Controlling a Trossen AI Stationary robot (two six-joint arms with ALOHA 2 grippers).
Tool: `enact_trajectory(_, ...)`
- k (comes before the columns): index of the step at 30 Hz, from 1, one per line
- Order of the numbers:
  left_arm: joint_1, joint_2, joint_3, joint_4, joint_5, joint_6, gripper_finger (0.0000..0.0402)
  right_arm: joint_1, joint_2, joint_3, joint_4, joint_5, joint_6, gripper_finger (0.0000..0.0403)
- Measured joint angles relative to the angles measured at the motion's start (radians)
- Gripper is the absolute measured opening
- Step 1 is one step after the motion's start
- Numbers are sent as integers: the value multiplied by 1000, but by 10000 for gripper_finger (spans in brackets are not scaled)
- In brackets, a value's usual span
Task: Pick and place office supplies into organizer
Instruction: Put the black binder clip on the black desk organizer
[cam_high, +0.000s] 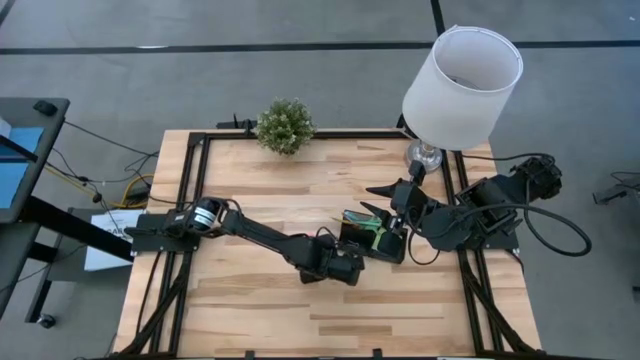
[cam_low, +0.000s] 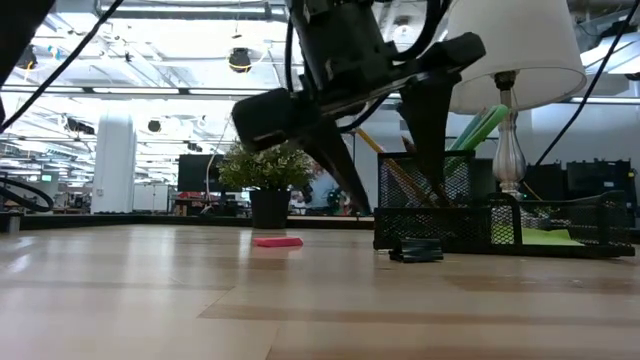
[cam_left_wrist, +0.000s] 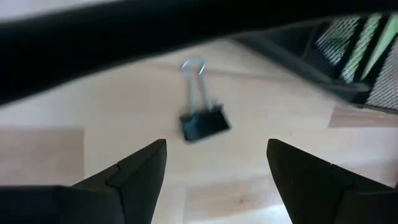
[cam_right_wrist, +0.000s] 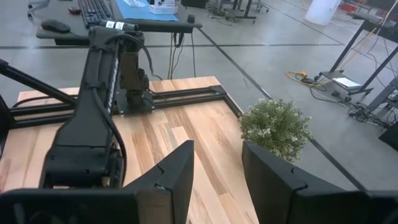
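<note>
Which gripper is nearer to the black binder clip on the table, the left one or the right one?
Left. The left gripper hangs open just above the binder clip, beside the organizer. The right gripper is raised, open, on the organizer's far side, pointing toward the potted plant.

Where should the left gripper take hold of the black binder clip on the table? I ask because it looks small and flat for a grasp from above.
Grip the binder clip across its black body, coming down from above. It lies flat on the wood with its wire handle stretched away from the left gripper, whose fingers stand open on either side of the body. The thin wire would likely slip.
</note>
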Motion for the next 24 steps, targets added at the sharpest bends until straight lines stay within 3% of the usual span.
enact_trajectory(2, 10, 0, 0, 13, -3, 32, 271, 0, 0, 0, 0, 0, 0, 129)
enact_trajectory(10, 33, 34, 2, 32, 179, 39, 273, 0, 0, 0, 2, 0, 0, 129)
enact_trajectory(14, 33, 50, 3, 60, 250, 21, 300, 0, 0, 0, 15, 0, 0, 129)
enact_trajectory(19, 34, 50, 5, 44, 143, 24, 357, 0, 0, 0, 16, 0, 0, 129)
enact_trajectory(24, 45, 68, 10, 67, 179, 36, 395, 0, 0, 0, 17, 0, 0, 129)
